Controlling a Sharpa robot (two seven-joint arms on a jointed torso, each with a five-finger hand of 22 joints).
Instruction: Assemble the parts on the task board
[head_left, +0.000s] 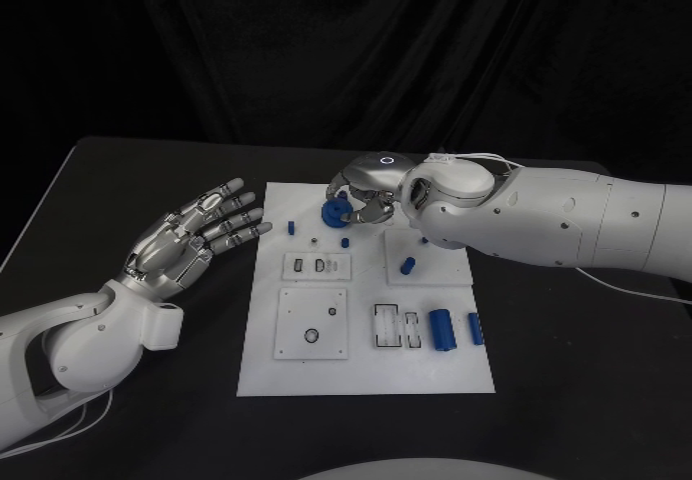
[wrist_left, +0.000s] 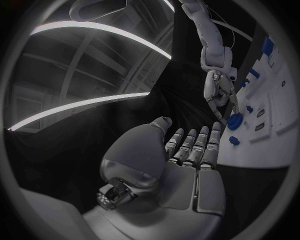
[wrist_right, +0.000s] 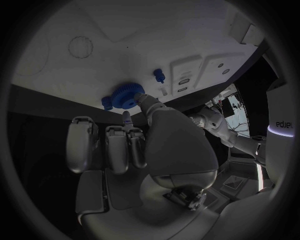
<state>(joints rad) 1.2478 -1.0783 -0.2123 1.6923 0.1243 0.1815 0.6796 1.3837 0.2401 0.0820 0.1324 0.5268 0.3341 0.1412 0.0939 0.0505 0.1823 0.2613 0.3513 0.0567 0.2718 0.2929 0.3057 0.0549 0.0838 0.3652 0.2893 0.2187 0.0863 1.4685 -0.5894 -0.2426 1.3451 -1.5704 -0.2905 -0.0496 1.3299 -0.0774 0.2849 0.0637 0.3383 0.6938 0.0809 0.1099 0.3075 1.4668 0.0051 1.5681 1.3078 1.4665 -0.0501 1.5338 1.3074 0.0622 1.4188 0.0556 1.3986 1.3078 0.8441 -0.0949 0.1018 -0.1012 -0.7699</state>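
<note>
The white task board (head_left: 368, 375) lies mid-table. My right hand (head_left: 369, 193) hovers over its far edge and pinches a blue gear (head_left: 338, 212) between thumb and a finger. In the right wrist view the gear (wrist_right: 124, 96) sits at the fingertips (wrist_right: 139, 98) over the board (wrist_right: 125, 45). My left hand (head_left: 195, 238) floats left of the board, fingers spread, holding nothing. The left wrist view shows that hand (wrist_left: 187, 160) open, with the gear (wrist_left: 235, 121) under the right hand (wrist_left: 217, 90) at the board's (wrist_left: 275, 130) edge.
Small blue pegs (head_left: 291, 227) (head_left: 348, 241) stand near the board's far left. A blue piece (head_left: 408, 265) lies mid-board, and two blue cylinders (head_left: 443, 329) (head_left: 475, 328) lie at the right beside slotted holders (head_left: 385, 326). A square plate with a round hole (head_left: 312, 323) sits front left.
</note>
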